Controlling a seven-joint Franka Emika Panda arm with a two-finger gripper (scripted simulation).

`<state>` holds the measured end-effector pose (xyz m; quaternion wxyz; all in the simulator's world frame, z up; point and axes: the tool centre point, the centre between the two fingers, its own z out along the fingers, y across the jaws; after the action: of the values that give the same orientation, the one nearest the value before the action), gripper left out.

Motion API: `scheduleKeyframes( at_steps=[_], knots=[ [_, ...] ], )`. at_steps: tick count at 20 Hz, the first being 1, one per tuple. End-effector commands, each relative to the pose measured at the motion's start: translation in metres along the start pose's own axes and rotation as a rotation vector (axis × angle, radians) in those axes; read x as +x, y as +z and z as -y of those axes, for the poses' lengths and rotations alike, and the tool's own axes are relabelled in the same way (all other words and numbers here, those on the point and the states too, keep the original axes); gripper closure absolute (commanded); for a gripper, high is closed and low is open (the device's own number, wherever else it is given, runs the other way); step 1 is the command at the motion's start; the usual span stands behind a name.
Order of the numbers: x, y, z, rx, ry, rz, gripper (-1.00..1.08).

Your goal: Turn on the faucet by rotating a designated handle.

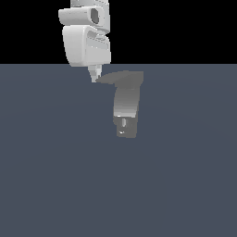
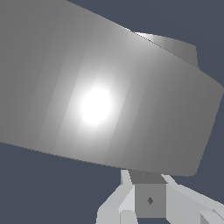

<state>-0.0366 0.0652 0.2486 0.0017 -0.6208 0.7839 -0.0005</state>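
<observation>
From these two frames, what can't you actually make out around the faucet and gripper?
- Gripper jaw state: exterior view too small; the wrist view shows only finger bases, with the faucet covering the tips.
- Contact with the handle: the gripper tip sits at the lever's point, touching or apart unclear.
- Arm above the wrist: cut by the exterior view's top edge.
- Handle in the wrist view: not identifiable behind the close-up faucet body.

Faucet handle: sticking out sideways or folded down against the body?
Sideways. In the exterior view the handle juts from the top of the upright faucet toward that view's left, its tip at the gripper.
</observation>
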Motion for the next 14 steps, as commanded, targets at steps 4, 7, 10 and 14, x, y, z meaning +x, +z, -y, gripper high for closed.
scheduleKeyframes(
  at_steps=[4,7,10,14],
  knots=[
    [0.014,0.0,-0.014,-0.002,0.004,-0.002,1.08],
    [0.02,0.0,-0.021,-0.003,0.004,-0.002,1.08],
    [0.017,0.0,-0.022,-0.002,-0.002,-0.001,1.08],
    [0.036,0.0,-0.023,-0.002,-0.001,-0.001,1.08]
  ],
)
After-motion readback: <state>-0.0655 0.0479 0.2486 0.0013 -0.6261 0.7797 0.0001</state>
